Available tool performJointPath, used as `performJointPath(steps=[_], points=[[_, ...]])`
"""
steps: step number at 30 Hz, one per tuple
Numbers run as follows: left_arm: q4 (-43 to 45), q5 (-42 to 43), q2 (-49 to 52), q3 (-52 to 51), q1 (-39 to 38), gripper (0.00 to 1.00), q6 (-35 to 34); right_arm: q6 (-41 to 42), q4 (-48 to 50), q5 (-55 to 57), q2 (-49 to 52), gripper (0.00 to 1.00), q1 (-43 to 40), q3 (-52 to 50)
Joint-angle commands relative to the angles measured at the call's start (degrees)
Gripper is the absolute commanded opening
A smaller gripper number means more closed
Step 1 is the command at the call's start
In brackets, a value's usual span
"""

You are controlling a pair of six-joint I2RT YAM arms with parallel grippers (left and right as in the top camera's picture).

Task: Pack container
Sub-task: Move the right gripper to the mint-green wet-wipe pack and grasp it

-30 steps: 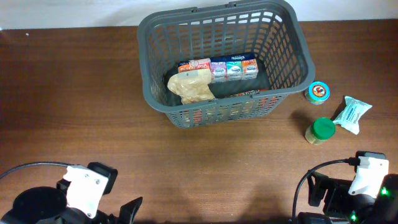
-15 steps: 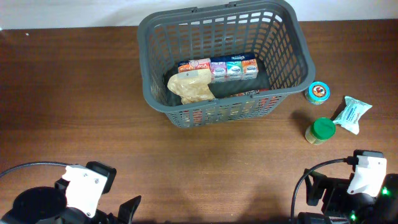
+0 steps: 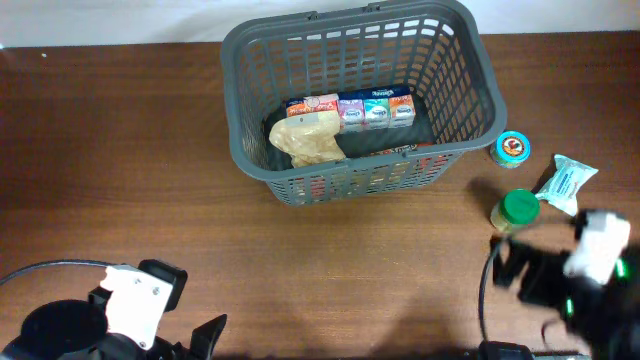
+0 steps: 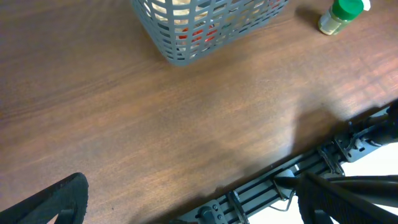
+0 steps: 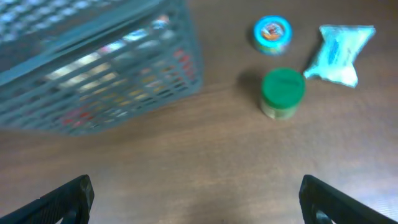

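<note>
Overhead view: the container (image 3: 350, 180) stands at the far middle of the table (image 3: 120, 150), upright and partly packed. A row of small cartons (image 3: 350, 110) lies along its floor, with a tan packet (image 3: 310, 140) just beside them. Three items lie outside, near its right end: a green-lidded jar (image 3: 516, 210), a small round tin (image 3: 512, 147) and a pale wrapped packet (image 3: 567, 183). All are apart from the container wall. They are on the right arm's side, so that arm is judged the natural one to fetch them. The right tool (image 5: 198, 198) has its jaws spread fully and holds nothing. Its camera faces the jar, consistent with lining up a first pick. The right arm is blurred in the overhead view. The left tool (image 4: 199, 196) is likewise wide open and empty, high at the near edge, apparently parked clear of the work.
</note>
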Motion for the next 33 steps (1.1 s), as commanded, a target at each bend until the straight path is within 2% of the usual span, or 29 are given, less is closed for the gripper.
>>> performJointPath(steps=[1,6,11,16,21,31,33], points=[[-0.02,-0.48,-0.11,-0.17,-0.09,0.99,1.11,8.57,2.01,10.29,10.47,0.99,0.24,-0.09],[-0.02,-0.48,-0.11,-0.17,-0.09,0.99,1.11,12.68,7.87,14.93,25.66,0.99,-4.02,4.98],[-0.02,-0.48,-0.11,-0.17,-0.09,0.99,1.11,12.59,12.50,14.78,35.30,0.99,-14.38,9.73],[-0.02,-0.48,-0.11,-0.17,-0.09,0.99,1.11,4.94,19.67,10.08,42.86,0.99,-22.75,9.79],[-0.02,-0.48,-0.11,-0.17,-0.09,0.99,1.11,-0.81,25.86,10.19,52.46,0.99,-23.34,9.79],[-0.02,-0.48,-0.11,-0.17,-0.09,0.99,1.11,-2.12,32.59,10.47,68.35,1.00,-23.74,9.79],[-0.02,-0.48,-0.11,-0.17,-0.09,0.99,1.11,-2.16,32.94,10.49,70.27,0.96,-23.74,9.79]])
